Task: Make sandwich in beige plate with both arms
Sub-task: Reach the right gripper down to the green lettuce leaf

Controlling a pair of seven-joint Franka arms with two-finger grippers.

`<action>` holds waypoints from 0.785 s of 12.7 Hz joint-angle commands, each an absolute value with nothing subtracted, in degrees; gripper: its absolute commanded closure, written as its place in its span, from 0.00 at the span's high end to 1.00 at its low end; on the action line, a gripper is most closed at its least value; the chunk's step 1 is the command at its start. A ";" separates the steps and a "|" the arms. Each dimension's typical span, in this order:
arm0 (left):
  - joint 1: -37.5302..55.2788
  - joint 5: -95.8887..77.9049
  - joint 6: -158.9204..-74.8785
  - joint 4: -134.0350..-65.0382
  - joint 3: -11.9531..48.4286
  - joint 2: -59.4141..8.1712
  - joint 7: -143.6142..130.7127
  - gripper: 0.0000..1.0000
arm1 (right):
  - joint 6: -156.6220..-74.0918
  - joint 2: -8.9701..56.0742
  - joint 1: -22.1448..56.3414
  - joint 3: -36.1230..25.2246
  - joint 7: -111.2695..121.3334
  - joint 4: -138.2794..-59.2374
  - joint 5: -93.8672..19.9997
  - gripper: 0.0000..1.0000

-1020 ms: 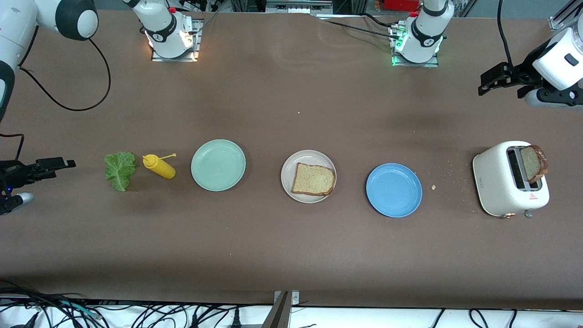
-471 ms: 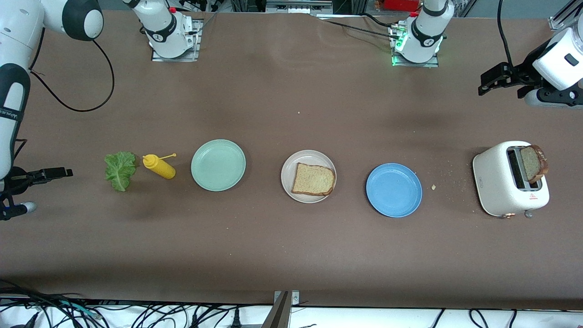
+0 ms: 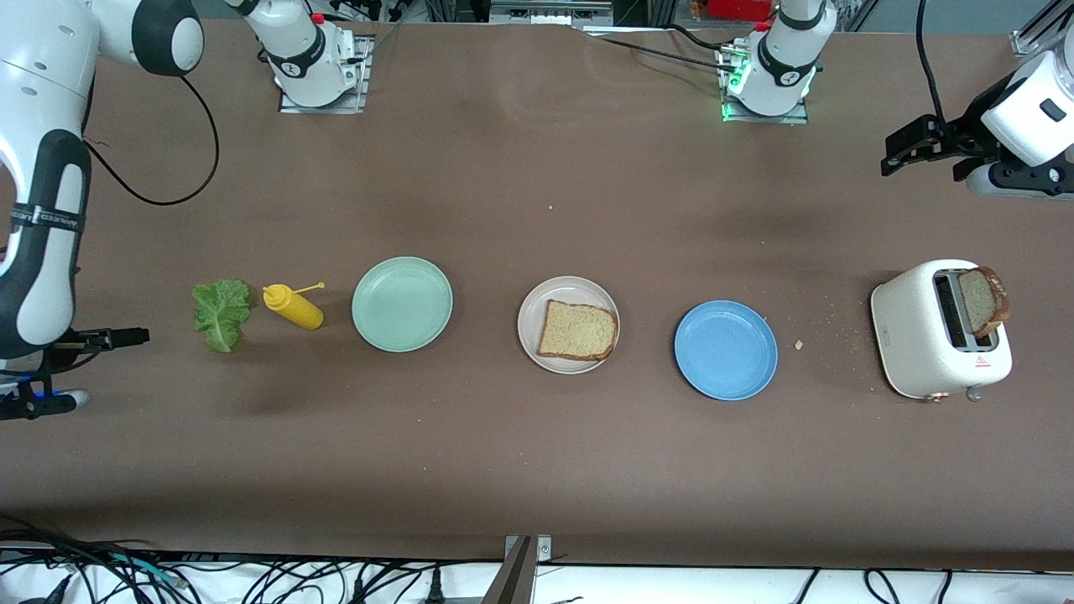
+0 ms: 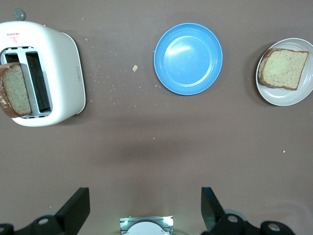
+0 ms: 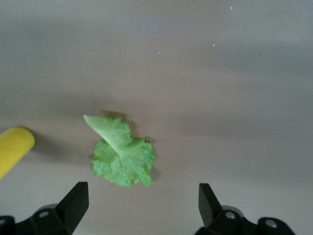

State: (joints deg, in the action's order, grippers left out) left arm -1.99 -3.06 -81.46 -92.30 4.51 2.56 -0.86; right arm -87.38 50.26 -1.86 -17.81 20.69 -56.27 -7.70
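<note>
- One bread slice (image 3: 577, 330) lies on the beige plate (image 3: 530, 312); lettuce (image 3: 221, 313) at its nine o'clock
- Right gripper (image 5: 141, 201), released, should straddle the leaf's middle
- Left gripper (image 4: 145, 209), unclenched, waits over the table

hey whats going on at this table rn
Two robot arms are building a sandwich on the beige plate, and neither holds anything. One bread slice already lies on that plate; a second slice stands in the toaster. The right gripper, open, hangs near the lettuce leaf beside the yellow bottle. The left gripper, open, waits above the table at the toaster's end.
</note>
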 commanded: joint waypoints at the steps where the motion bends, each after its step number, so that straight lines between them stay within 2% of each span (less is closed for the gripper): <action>1: -2.20 -2.20 -81.21 -91.49 4.66 2.37 -0.88 1.00 | -97.59 42.14 -1.49 -14.09 15.31 -70.51 -2.23 1.00; 2: -2.20 -2.20 -81.21 -91.49 4.66 2.46 -0.88 1.00 | -101.65 39.32 -1.49 -12.15 13.12 -75.88 0.41 1.00; 5: -2.20 -2.20 -81.21 -91.49 4.66 2.37 -0.88 1.00 | -108.26 34.12 -1.41 -11.78 8.88 -86.10 0.97 1.00; 10: -2.20 -2.20 -81.21 -91.49 4.57 2.37 -0.88 1.00 | -123.89 26.65 -1.49 -11.43 5.55 -103.94 1.32 1.00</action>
State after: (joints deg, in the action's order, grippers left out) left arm -1.99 -3.06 -81.46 -92.30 4.50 2.56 -0.86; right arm -117.93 32.84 -1.38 -12.42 8.33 -93.50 -0.17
